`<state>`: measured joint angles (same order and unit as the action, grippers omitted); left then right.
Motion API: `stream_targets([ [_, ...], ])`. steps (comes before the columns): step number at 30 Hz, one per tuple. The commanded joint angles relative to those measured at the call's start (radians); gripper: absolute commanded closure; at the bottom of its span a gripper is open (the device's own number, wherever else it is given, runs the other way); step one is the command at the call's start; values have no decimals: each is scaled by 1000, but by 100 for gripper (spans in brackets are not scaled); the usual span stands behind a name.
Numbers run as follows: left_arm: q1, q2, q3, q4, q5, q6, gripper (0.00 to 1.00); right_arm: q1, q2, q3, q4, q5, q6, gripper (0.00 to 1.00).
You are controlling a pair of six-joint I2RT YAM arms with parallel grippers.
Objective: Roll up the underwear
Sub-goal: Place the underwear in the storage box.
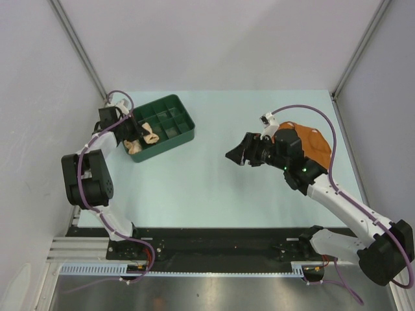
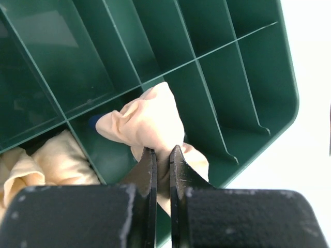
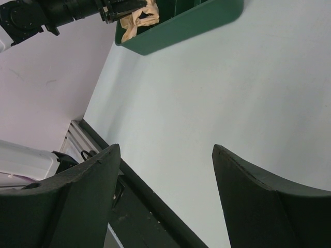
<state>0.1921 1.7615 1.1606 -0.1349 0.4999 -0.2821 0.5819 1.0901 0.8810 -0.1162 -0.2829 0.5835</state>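
Note:
A pale peach underwear [image 2: 147,121] is bunched over a compartment of the dark green tray [image 2: 248,77]. My left gripper [image 2: 163,152] is shut on its lower fold. In the top view the same garment [image 1: 150,132] sits at the left gripper [image 1: 137,127]. A second pale cloth [image 2: 46,163] lies crumpled in the neighbouring compartment [image 1: 134,146]. A rust-orange underwear [image 1: 312,144] lies flat at the far right, partly hidden under the right arm. My right gripper [image 3: 165,150] is open and empty above the table's middle [image 1: 241,153].
The green tray [image 1: 175,110] stands at the far left of the pale mat, its other compartments empty. The black base rail [image 1: 214,243] runs along the near edge. Grey walls close in on both sides.

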Motion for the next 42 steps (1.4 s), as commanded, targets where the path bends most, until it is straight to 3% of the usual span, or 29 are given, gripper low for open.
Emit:
stream_targets([
  [1, 10, 47, 48, -104, -41, 66, 99, -2, -48, -7, 10, -4, 13, 24],
  [23, 1, 116, 132, -215, -132, 152, 100, -2, -78, -20, -3, 14, 24, 24],
  [37, -95, 228, 261, -371, -346, 173, 100, -2, -118, -33, -37, 48, 7, 24],
  [40, -105, 211, 278, -390, -365, 150, 88, -1, -128, -33, -48, 53, 4, 24],
  [41, -106, 198, 283, -391, -382, 147, 71, -2, -136, -34, -53, 54, 4, 24],
  [42, -108, 172, 284, -393, -389, 141, 60, -2, -137, -34, -59, 60, 1, 24],
])
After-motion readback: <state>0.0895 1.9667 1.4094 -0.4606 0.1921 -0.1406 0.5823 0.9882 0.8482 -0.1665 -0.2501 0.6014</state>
